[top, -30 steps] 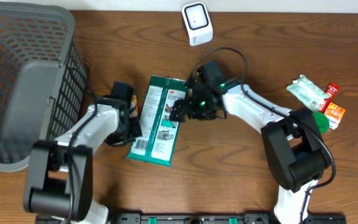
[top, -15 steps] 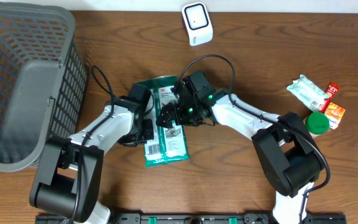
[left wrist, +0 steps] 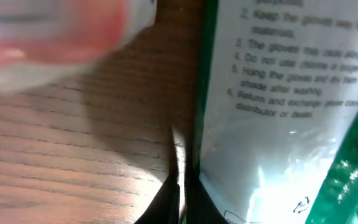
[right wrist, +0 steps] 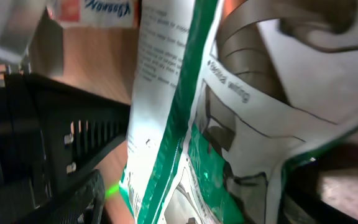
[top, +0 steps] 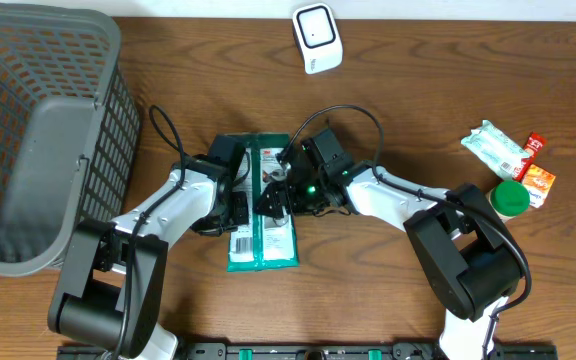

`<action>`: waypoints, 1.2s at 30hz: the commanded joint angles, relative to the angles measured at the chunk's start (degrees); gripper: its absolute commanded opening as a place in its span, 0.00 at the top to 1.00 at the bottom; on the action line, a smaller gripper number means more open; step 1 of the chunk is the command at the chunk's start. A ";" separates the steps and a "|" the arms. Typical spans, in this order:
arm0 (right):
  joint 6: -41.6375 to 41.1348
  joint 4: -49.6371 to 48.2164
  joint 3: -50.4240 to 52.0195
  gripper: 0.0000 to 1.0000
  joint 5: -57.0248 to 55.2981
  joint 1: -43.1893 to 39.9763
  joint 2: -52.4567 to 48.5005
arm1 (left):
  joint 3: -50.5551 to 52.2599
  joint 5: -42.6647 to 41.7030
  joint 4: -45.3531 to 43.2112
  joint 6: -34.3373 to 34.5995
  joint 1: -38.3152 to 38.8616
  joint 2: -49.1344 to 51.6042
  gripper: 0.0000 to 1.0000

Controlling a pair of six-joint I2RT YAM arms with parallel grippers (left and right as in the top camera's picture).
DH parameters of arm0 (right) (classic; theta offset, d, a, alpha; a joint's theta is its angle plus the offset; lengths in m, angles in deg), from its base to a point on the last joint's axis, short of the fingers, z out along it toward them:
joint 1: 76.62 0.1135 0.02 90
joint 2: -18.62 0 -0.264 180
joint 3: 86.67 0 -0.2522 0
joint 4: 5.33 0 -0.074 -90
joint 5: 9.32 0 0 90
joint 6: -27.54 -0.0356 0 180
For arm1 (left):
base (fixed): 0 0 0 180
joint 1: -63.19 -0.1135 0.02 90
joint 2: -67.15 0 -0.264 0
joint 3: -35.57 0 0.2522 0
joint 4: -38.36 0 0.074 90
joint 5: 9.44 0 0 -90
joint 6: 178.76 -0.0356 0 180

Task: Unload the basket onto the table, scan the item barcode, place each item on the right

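Two arms meet at the middle of the desk, where you find the packet, green and white, lying flat between them.

- **Left gripper**: jaws clenched at the packet's left edge. In the wrist view the dark fingertips close to a point just beside that edge. You cannot tell whether a sliver of the seal is caught between them.
- **Right gripper**: it sits over the packet's upper half and hides the print there. In its wrist view the packet fills the frame, creased, with dark shapes at either side. You cannot tell whether the jaws press the packet or merely flank it.
- **Barcode:** small overhead, but you can pick it out at the packet's lower left. The wrist views show only lines of small print and a line drawing.
- **Scanner**: white, upright at the far edge of the desk, well apart from the packet.
- **Basket**: grey mesh at the left, cut off by the frame.
- **Snacks**: a small cluster at the right.
- **Blur**: a red and white shape in the left wrist view, not identifiable.
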 commanded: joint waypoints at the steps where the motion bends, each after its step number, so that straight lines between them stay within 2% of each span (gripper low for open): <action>1: -0.83 1.95 3.98 0.26 -4.81 2.21 -4.13 | 1.05 -0.81 -1.14 -0.33 0.50 2.82 0.92; 3: -0.83 0.68 3.98 0.31 -4.76 2.54 -4.13 | 1.05 -0.81 -1.31 -0.33 0.50 2.82 0.92; 4: -0.81 0.15 3.98 0.38 -4.76 2.54 -4.13 | 1.05 -0.81 -1.29 -0.33 0.50 2.82 0.92; 5: -0.81 -0.20 3.98 0.54 -4.85 2.51 -4.13 | 1.05 -0.81 -1.29 -0.33 0.50 2.82 0.92; 6: -0.76 -0.63 3.98 0.78 -4.92 2.51 -4.13 | 1.05 -0.83 -1.25 -0.33 0.50 2.82 0.92; 7: -0.57 -0.70 3.98 0.83 -4.90 2.51 -4.13 | 1.05 -1.01 -1.18 -0.33 0.50 2.82 0.92; 8: 0.02 -0.90 3.98 0.94 -4.90 2.51 -4.13 | 1.05 -1.57 -1.03 -0.35 0.50 2.82 0.93; 9: 1.25 -1.16 3.98 0.99 -4.90 2.51 -4.13 | 1.05 -2.23 -0.79 -0.35 0.50 2.75 0.93; 16: 8.46 2.91 3.93 0.99 -0.83 -1.31 0.04 | 1.03 -1.33 -0.17 -0.55 0.55 -3.15 0.93; 21: 14.10 10.36 3.93 0.99 -0.81 -7.06 11.26 | 1.03 -0.94 -0.07 -0.55 0.55 -13.40 0.93; 24: 15.23 14.71 3.93 0.99 0.09 -11.19 19.26 | 1.03 2.19 0.02 -0.52 0.55 -20.57 0.92; 27: 21.99 18.62 3.23 0.99 0.63 -14.75 26.99 | 1.03 6.73 0.46 0.59 0.28 -26.18 0.92; 29: 24.90 23.12 1.44 0.99 -4.15 -16.02 31.54 | 1.03 9.27 0.85 1.99 -0.50 -29.05 0.86; 30: 25.33 26.49 -0.39 0.99 -8.76 -16.35 34.14 | 1.03 10.36 0.87 2.25 -1.07 -30.38 0.78; 34: 29.66 39.10 -10.75 0.99 -21.99 -15.65 39.15 | 1.03 14.34 0.48 2.25 -3.30 -32.85 0.73; 36: 31.47 46.05 -18.27 0.99 -28.00 -14.73 39.12 | 1.03 15.96 0.37 2.25 -4.35 -32.68 0.61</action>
